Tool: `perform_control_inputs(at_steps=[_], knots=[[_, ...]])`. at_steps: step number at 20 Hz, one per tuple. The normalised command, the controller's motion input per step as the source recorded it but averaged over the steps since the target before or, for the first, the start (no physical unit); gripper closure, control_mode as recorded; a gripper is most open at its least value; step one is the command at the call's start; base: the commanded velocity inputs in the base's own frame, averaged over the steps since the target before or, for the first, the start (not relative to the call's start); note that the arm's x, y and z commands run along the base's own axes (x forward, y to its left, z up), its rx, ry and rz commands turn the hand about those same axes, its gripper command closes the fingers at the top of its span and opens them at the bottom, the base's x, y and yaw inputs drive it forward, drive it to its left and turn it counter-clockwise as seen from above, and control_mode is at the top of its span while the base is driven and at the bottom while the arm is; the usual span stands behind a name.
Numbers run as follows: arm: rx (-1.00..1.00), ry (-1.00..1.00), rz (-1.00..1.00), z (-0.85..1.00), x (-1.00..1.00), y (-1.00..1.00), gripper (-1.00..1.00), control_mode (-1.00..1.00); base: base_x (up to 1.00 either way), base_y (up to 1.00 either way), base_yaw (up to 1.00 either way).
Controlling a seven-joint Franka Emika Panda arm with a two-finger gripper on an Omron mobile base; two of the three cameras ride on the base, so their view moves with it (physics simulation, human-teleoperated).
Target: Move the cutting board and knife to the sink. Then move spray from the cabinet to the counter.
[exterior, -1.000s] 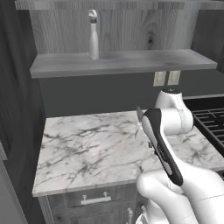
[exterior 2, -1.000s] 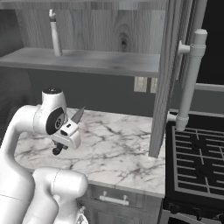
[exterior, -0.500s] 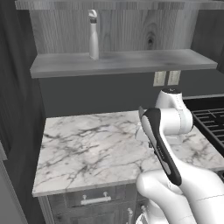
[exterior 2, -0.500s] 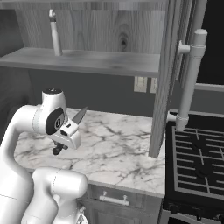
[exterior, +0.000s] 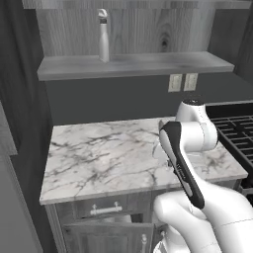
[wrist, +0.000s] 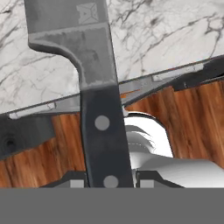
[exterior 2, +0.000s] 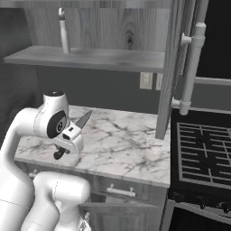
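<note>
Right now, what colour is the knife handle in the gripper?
Black, with two pale rivets; the knife shows best in the hand view, its grey blade pointing up over the marble counter.

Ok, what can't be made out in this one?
- Small knife with grey steel blade and black handle: the blade's tip is cut off by the hand view's top edge. In the right base view the white hand covers its handle.
- gripper, shut on the knife: its contact with the handle is cut off at the hand view's bottom.
- Slim pale spray bottle: nozzle too small to read in the right base view.

Arm folded low over base, claw [exterior 2: 72, 135] clamped on knife [wrist: 94, 87] handle.
</note>
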Motion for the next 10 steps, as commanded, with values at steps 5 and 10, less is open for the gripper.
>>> perform_control_inputs(at_steps=[5,10], knots=[[0.0,0.0,0.0,0.0,0.0,0.0,1.0,1.0,-0.74,0.0,0.0],[0.0,0.0,0.0,0.0,0.0,0.0,1.0,1.0,-0.56,-0.06,-0.02]])
